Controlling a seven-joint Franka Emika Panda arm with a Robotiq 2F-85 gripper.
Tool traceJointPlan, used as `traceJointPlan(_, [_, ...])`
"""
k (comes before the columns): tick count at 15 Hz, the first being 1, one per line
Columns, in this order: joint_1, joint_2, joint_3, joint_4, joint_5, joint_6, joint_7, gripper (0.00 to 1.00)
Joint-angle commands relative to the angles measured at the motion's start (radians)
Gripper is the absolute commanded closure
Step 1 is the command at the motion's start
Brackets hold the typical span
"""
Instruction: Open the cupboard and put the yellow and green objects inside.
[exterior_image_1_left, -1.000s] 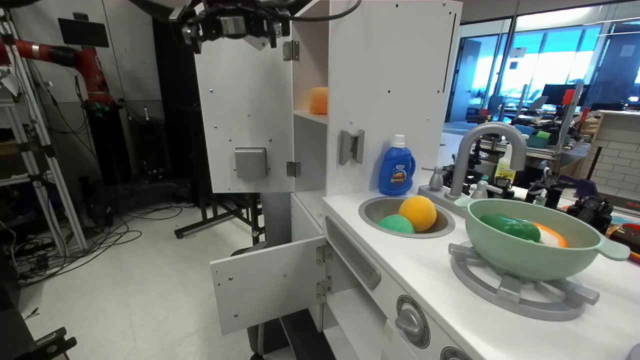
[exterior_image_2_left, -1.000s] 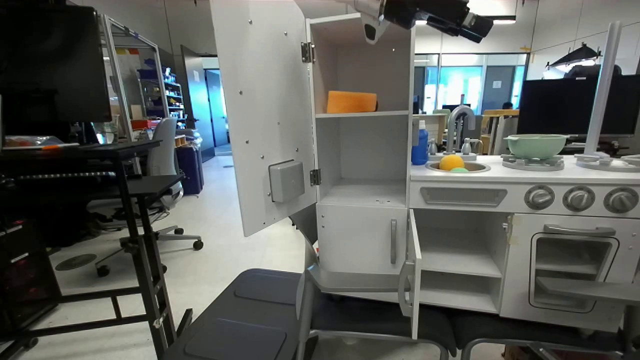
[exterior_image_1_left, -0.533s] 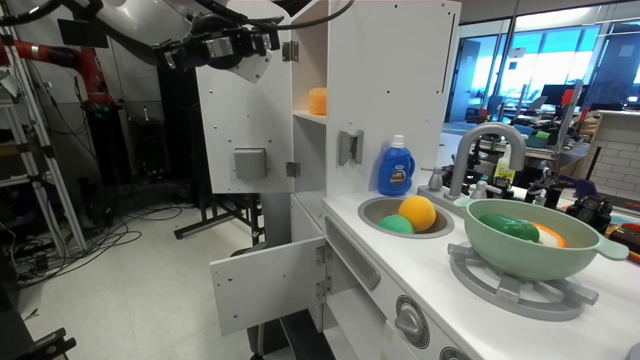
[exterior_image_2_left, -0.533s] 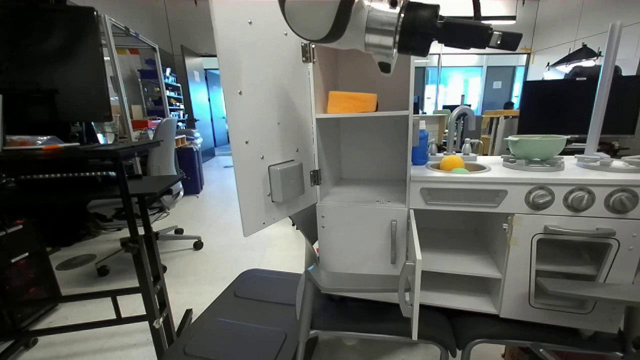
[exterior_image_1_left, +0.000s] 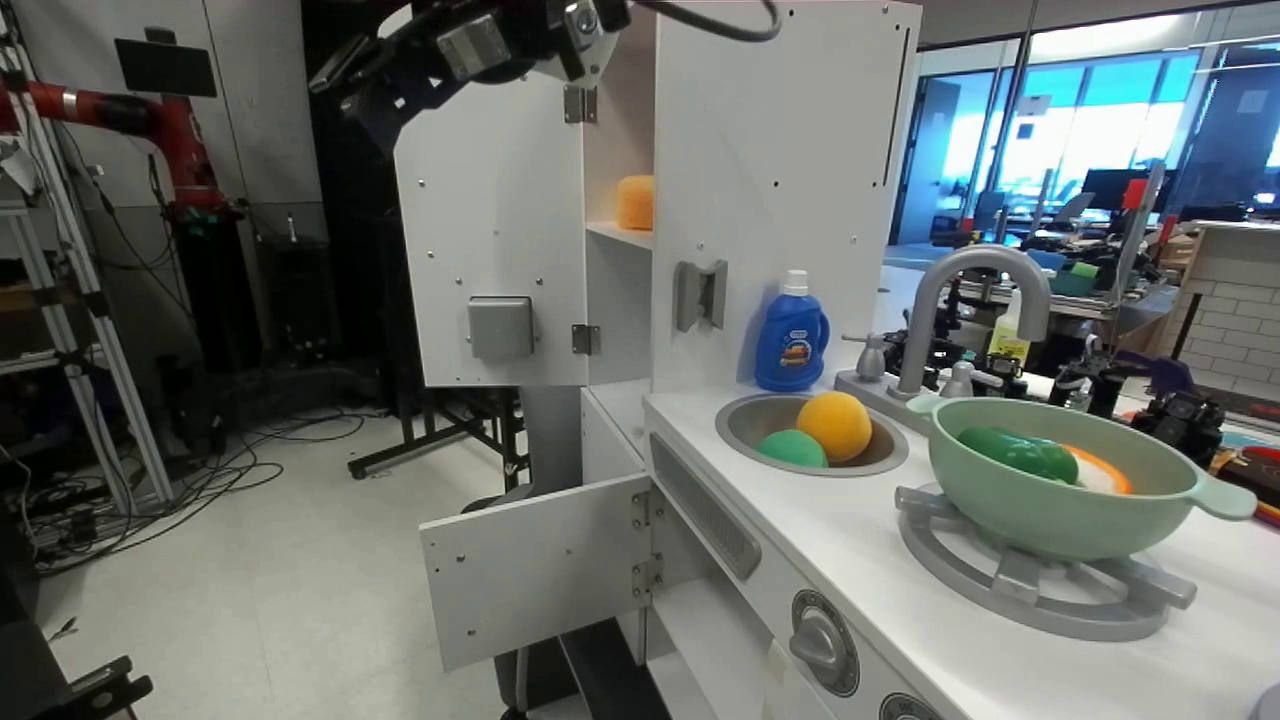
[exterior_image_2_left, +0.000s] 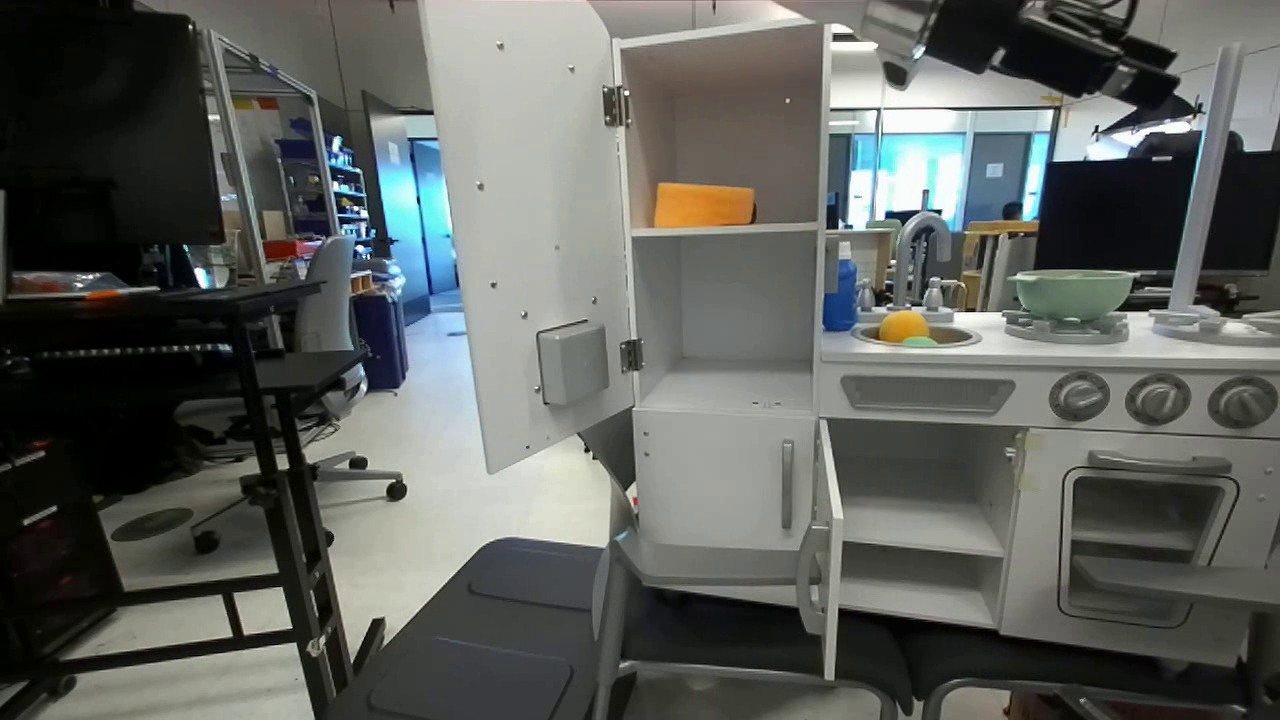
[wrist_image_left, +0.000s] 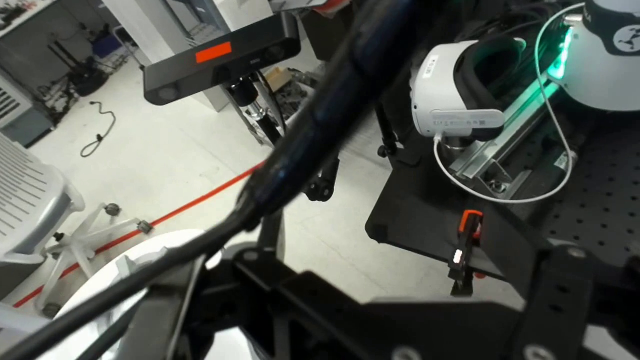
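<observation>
The cupboard (exterior_image_2_left: 745, 318) is tall and white, and its round-topped door (exterior_image_2_left: 530, 230) with a square grey piece stands open in both exterior views (exterior_image_1_left: 490, 240). The yellow-orange ball-like fruit (exterior_image_1_left: 835, 425) and the green piece (exterior_image_1_left: 792, 448) lie together in the round sink (exterior_image_1_left: 738, 432); both also show in an exterior view as the yellow fruit (exterior_image_2_left: 903, 325) and green piece (exterior_image_2_left: 919, 341). My gripper (exterior_image_1_left: 355, 97) is high in the air near the door's top, away from both objects. In the wrist view its finger parts (wrist_image_left: 415, 295) are spread, with nothing between them.
An orange block (exterior_image_2_left: 703, 204) sits on the upper shelf. A lower door (exterior_image_1_left: 545, 570) stands open. A blue soap bottle (exterior_image_1_left: 793, 335), a grey faucet (exterior_image_1_left: 985, 265) and a green bowl (exterior_image_1_left: 1080, 525) stand on the counter. The wrist view shows a headset (wrist_image_left: 435, 90) and floor.
The arm first came down, then rose again, moving right in exterior view 2, and the gripper has tilted. The door, the yellow fruit and the green piece have not moved.
</observation>
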Motion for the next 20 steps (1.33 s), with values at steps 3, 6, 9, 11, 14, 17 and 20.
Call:
traceJointPlan(3, [-0.225,-0.292,0.013,-0.322,0.091,0.278,0.081,0.00])
traceJointPlan(6, [-0.314,-0.304,-0.025,-0.337,0.134,0.418,0.088,0.00])
traceJointPlan(9, [-0.353,-0.262,-0.036,-0.298,0.239,0.535,0.141,0.00])
traceJointPlan(11, [-0.357,-0.229,-0.031,-0.274,0.324,0.608,0.197,0.00])
traceJointPlan(14, [-0.346,-0.157,-0.023,-0.221,0.431,0.734,0.298,0.00])
traceJointPlan(17, [-0.344,-0.064,-0.027,-0.132,0.502,0.864,0.380,0.00])
traceJointPlan(20, [-0.338,0.035,-0.039,-0.044,0.528,1.011,0.469,0.00])
